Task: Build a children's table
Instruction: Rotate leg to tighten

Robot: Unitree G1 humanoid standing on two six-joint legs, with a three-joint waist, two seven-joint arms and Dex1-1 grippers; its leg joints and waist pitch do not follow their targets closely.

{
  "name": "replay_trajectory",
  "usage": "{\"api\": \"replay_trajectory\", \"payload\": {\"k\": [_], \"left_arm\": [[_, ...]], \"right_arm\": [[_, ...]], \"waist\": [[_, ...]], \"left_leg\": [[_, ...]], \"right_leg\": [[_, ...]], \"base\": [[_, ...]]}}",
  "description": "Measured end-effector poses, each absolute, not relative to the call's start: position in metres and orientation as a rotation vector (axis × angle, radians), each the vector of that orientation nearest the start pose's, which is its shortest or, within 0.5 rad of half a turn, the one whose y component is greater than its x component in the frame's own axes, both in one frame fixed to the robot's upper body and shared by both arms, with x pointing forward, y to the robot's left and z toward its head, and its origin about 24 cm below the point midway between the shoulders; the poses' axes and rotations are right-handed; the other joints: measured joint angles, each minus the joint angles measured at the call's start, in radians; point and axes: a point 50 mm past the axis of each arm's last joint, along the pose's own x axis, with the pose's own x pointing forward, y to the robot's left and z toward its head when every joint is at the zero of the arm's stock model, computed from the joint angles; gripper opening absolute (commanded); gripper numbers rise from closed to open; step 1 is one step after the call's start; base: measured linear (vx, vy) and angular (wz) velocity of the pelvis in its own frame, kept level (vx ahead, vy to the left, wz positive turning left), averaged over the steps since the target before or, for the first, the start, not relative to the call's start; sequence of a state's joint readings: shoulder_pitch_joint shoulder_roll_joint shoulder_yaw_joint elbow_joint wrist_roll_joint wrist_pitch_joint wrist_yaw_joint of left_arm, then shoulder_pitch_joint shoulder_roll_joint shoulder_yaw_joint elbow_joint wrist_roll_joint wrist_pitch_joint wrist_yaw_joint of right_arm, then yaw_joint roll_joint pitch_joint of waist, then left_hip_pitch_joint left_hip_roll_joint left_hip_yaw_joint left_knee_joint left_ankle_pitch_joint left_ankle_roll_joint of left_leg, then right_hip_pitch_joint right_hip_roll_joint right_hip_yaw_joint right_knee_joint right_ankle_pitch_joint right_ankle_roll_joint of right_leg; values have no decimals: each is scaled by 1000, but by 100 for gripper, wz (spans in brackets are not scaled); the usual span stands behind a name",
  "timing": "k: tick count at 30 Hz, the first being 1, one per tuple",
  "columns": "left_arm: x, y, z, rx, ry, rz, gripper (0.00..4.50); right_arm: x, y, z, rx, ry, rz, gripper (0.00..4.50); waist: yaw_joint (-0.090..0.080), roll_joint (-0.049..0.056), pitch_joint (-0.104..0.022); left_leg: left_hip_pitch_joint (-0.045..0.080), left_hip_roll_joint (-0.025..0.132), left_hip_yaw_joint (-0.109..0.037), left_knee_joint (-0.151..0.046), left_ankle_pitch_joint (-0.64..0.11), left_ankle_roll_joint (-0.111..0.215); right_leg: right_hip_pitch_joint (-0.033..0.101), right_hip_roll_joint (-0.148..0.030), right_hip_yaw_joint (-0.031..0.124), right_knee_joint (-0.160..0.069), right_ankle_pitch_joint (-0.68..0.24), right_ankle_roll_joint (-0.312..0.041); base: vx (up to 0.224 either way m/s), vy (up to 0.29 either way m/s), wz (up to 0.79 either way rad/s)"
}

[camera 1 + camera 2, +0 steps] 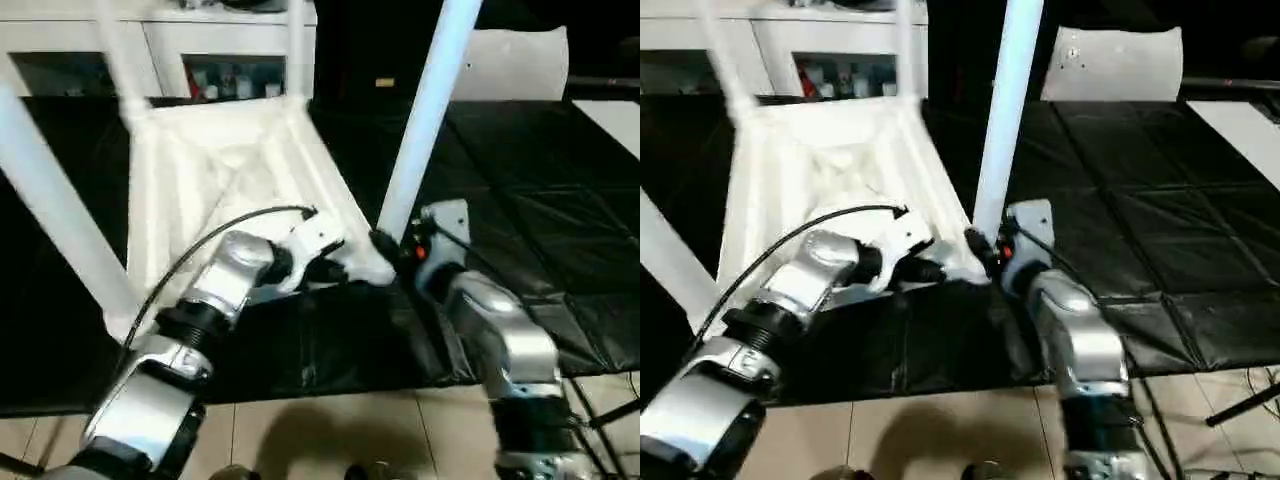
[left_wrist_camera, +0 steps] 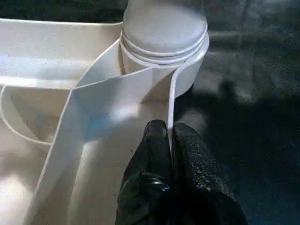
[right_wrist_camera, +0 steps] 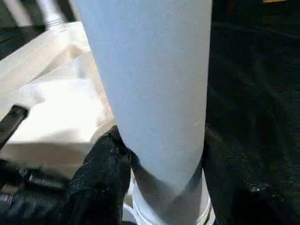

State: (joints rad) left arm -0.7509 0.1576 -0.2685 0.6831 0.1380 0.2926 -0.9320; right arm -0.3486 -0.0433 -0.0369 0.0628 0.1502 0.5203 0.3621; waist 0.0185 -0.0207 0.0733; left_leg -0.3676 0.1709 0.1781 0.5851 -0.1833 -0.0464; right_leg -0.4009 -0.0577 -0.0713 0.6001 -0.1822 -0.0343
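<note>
The children's table lies upside down on the black mat, its ribbed white top (image 1: 225, 170) facing up. Three legs (image 1: 50, 200) (image 1: 120, 50) (image 1: 295, 40) stand in corner sockets. A fourth leg (image 1: 425, 110) rises from the near right socket (image 2: 164, 42). My left gripper (image 1: 335, 270) is shut on the top's thin rim beside that socket, fingers (image 2: 159, 140) pinched on the wall. My right gripper (image 1: 385, 245) is closed around the base of that leg (image 3: 154, 84), with one black finger (image 3: 101, 178) on either side.
White cabinets with glass doors (image 1: 180, 50) stand behind the table. A flat white panel (image 1: 1120, 62) leans at the back right. The black mat (image 1: 530, 210) stretches to the right, and tiled floor (image 1: 330, 430) lies in front of it.
</note>
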Motion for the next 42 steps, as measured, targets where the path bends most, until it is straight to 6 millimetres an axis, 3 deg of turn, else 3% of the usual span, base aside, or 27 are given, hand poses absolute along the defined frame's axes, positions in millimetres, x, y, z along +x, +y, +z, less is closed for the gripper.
{"api": "replay_trajectory", "payload": {"k": [1, 8, 15, 19, 25, 33, 42], "left_arm": [[344, 74, 66, 406, 458, -1118, 0], [341, 76, 66, 428, 421, -1124, 0], [333, 95, 64, 488, 358, -1271, 0], [327, 109, 64, 525, 353, -1371, 0], [319, 114, 64, 564, 357, -1532, 0], [312, 115, 63, 599, 357, -1676, 0], [309, 118, 64, 622, 365, -1757, 0]], "right_arm": [[309, -117, 76, 133, 228, 458, 247], [307, -117, 76, 132, 196, 479, 303], [288, -133, 74, 27, 182, 742, 382], [282, -139, 76, -34, 196, 920, 382], [276, -139, 77, -59, 200, 1137, 382], [271, -147, 75, -79, 248, 1374, 299], [268, -151, 74, -86, 294, 1480, 218]], "waist": [[0, 0, 0], [-2, 1, 0], [10, 2, 0], [21, 2, 0], [54, 2, 0], [80, 1, 0], [90, 1, 0]], "left_leg": [[0, 0, 0, -1, 0, 1], [-1, 0, 0, -3, -1, 3], [-2, 0, 1, -4, -2, 6], [-2, 1, 1, -2, -1, 5], [-3, 1, 1, 4, -4, 4], [-2, 1, 2, 7, -5, 6], [-2, 1, 2, 8, -4, 6]], "right_leg": [[0, 0, 0, 0, 1, -2], [-1, 1, 0, -2, 1, -2], [-1, 1, 0, -5, 1, -2], [-1, 1, -1, -3, 1, -3], [2, -1, -1, -3, 2, -4], [3, -1, -1, 0, 3, -5], [2, -1, -1, 1, 3, -5]], "base": [[0, 0, 0], [0, 0, 0], [0, 0, 0], [0, 0, 0], [0, 0, 0], [0, 0, 0], [0, 0, 0]]}}
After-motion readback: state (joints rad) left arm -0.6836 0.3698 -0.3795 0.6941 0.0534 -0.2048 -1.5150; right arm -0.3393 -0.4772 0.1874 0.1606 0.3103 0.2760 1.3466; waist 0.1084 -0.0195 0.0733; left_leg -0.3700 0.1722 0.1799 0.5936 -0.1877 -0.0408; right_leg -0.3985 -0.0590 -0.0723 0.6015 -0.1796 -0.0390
